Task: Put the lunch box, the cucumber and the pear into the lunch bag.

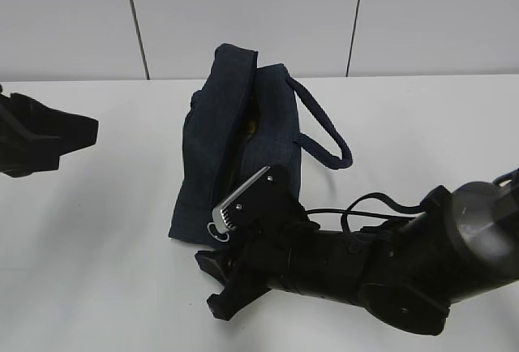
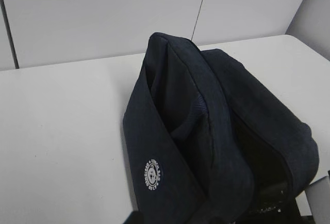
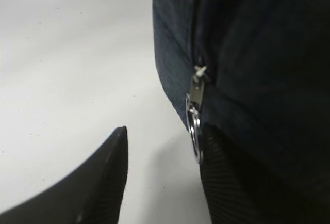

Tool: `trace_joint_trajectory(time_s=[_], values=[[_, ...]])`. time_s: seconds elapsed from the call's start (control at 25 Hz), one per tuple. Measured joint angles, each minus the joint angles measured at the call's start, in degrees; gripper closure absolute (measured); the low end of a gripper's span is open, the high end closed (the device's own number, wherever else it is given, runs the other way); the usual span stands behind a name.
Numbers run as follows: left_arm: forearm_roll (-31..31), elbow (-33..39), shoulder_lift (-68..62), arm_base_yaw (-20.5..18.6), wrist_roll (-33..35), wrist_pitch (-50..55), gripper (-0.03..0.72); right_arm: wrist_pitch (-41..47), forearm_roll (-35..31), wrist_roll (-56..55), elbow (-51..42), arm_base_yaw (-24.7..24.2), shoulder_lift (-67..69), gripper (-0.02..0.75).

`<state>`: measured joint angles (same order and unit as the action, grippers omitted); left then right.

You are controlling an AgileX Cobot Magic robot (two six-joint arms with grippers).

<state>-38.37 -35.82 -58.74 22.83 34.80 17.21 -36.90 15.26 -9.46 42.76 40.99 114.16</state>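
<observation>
A: Start at the right pincer (image 3: 160, 177). What is it doing?

B: In the right wrist view its 2 black fingers stand apart with bare desk (image 3: 67, 53) between them. The ribbed right-hand finger lies against the lower corner of the lunch bag (image 3: 258, 53), just under the silver ring zipper pull (image 3: 195, 131). The ring hangs beside that finger, not pinched between the 2. So the pincer is partly open and, as far as I can see, has hold of nothing.

A: And the left pincer (image 1: 77, 135)?

B: It is well clear of the bag at the left edge of the exterior view. Its own camera shows just the tips of its fingers, and from outside it is a dark wedge. It is partly open. Nothing appears to be in it.

A: Where is the bag?

B: Standing on the white desk, mid-table, its top gaping, 1 loop handle (image 1: 324, 137) drooping to the right.

A: Which step, then?

B: My guess is the zipper end of the job, opening or closing; I cannot say which. The next move would call for shifting the pincer so the ring sits between the fingers, then closing on it and pulling along the zip line.

A: What stays hidden?

B: The lunch box, cucumber and pear. None lies on the visible desk. A yellowish glint shows in the bag's mouth, too small to name. The right arm also covers the bag's near corner.
</observation>
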Motion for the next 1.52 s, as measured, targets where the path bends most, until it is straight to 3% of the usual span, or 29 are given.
trace_joint_trajectory(time_s=[0.56,1.0,1.2,1.52], values=[[0.00,0.00,0.00,0.00,0.00,0.14,0.444,0.93,-0.53,0.00,2.42,0.09,1.13,0.412],[0.00,0.00,0.00,0.00,0.00,0.22,0.444,1.07,-2.02,0.00,2.42,0.09,1.13,0.732],[0.00,0.00,0.00,0.00,0.00,0.34,0.444,2.48,-2.48,0.00,2.42,0.09,1.13,0.732],[0.00,0.00,0.00,0.00,0.00,1.17,0.444,15.12,-2.47,0.00,2.46,0.09,-4.72,0.732]])
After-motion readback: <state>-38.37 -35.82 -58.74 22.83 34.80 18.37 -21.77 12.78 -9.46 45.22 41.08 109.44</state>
